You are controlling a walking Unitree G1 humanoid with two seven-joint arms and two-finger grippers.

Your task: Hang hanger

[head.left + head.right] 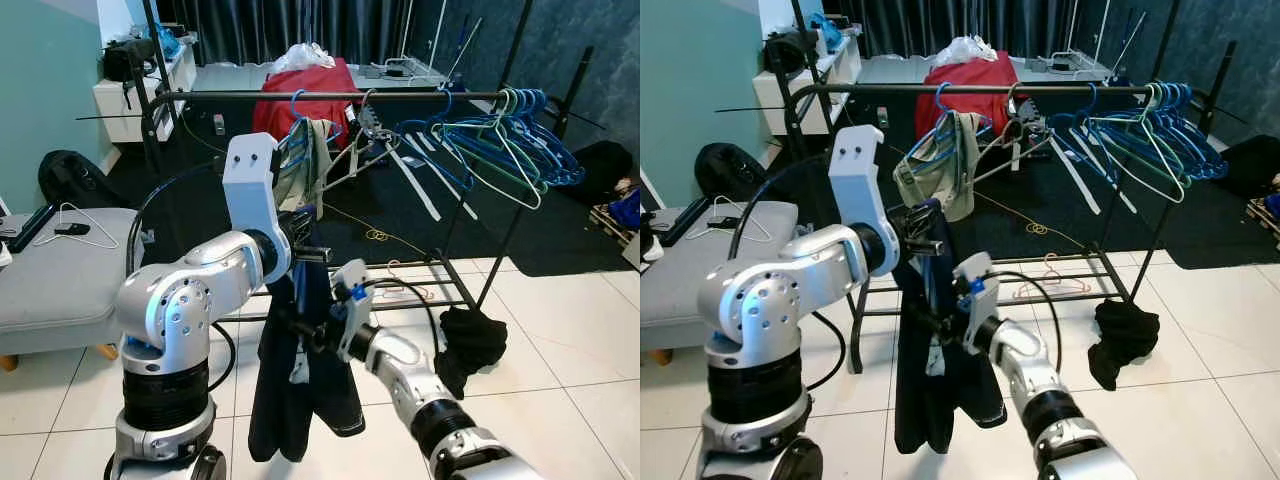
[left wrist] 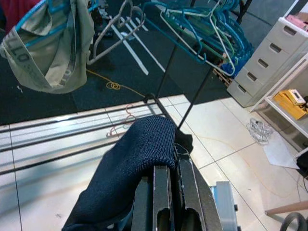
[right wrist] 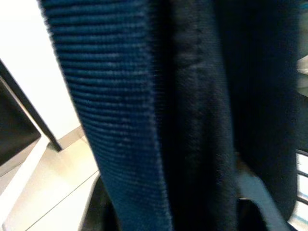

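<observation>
The left gripper (image 2: 168, 192) is clamped on the top of a dark sweater (image 1: 300, 390) below the rack rail (image 1: 330, 96), while the right gripper (image 1: 318, 332), grip unclear, presses its middle, probably steadying it for hanging

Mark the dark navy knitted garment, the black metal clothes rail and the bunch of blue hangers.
dark navy knitted garment (image 1: 300, 400), left eye view, hanging body.
black metal clothes rail (image 1: 420, 95), left eye view, top bar.
bunch of blue hangers (image 1: 520, 150), left eye view, middle wires.
</observation>
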